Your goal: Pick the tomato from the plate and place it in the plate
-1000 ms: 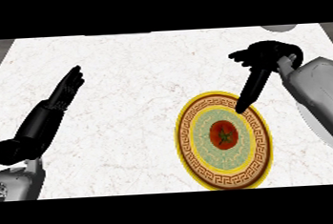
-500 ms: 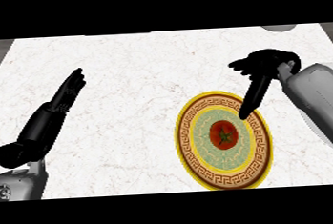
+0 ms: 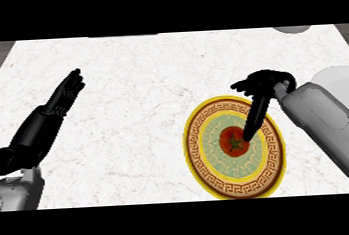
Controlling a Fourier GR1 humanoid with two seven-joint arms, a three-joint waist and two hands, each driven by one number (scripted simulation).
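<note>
A red tomato [image 3: 233, 141] with a green stem sits at the centre of a round plate [image 3: 210, 177] with a yellow rim and a brown patterned band, at the right of the white counter. My right hand [image 3: 265, 83] hangs over the plate's far edge, its fingers [image 3: 255, 116] pointing left and its thumb pointing down, the thumb tip reaching the tomato's right side. Nothing is held in it. My left hand [image 3: 64, 96] rests open at the left of the counter, fingers straight and pointing away, far from the plate.
The white marble counter [image 3: 146, 81] stretches between both arms. A pale grey object [image 3: 291, 29] shows partly at the far right edge. Dark floor lies past the counter's left edge.
My right hand has moved down and toward me, so its thumb tip now reaches the tomato. The left hand has barely shifted. Tomato and plate have stayed put.
</note>
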